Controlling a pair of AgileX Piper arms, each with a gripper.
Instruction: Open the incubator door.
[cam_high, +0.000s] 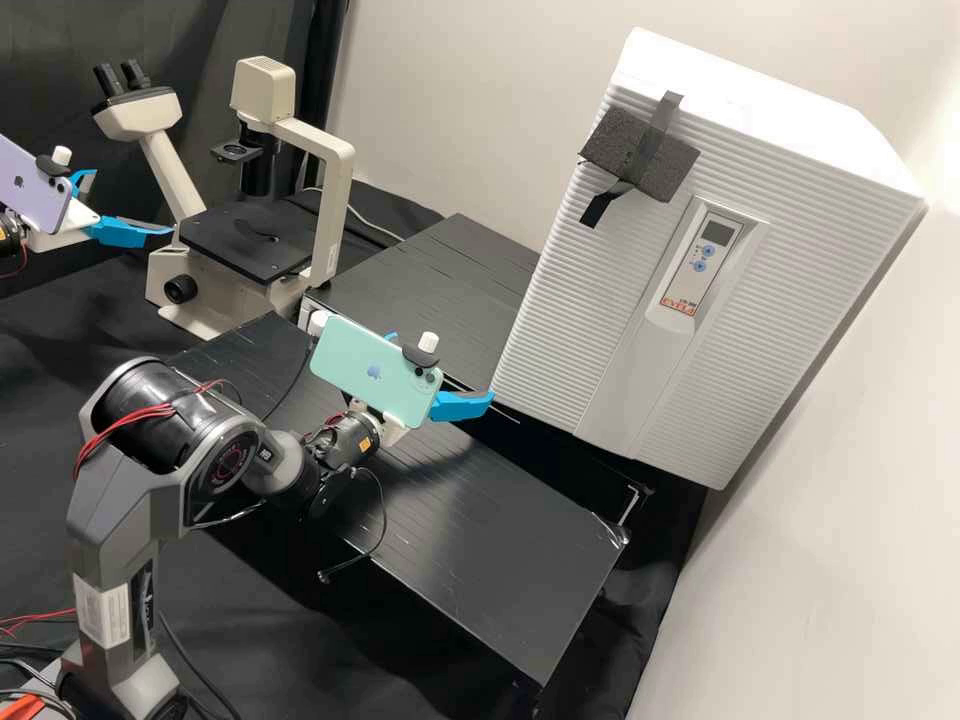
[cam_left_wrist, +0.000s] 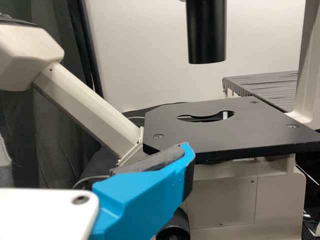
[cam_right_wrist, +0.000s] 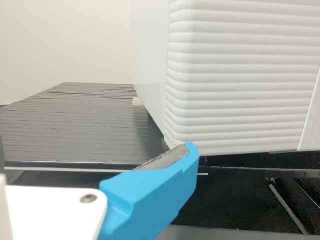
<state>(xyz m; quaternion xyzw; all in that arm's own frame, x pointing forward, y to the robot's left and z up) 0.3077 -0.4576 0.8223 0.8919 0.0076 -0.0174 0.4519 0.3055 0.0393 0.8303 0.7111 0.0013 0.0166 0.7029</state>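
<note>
Incubator (cam_high: 765, 95) stands on the black desk (cam_high: 440, 270); its door (cam_high: 570, 290) is closed. The right gripper (cam_high: 443, 368) is beside the lower corner of the door, its fingers spread; contact cannot be determined. The left gripper (cam_high: 133, 202), fingers also spread, is near the microscope (cam_high: 335, 190). Foam (cam_high: 655, 165) is taped to the incubator front.

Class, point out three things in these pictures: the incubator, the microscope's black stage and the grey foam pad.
Incubator (cam_high: 590, 300): high view, on its ridged white front.
Black stage (cam_left_wrist: 215, 137): left wrist view, on its flat top.
Foam pad (cam_high: 612, 145): high view, beside the tape.
</note>
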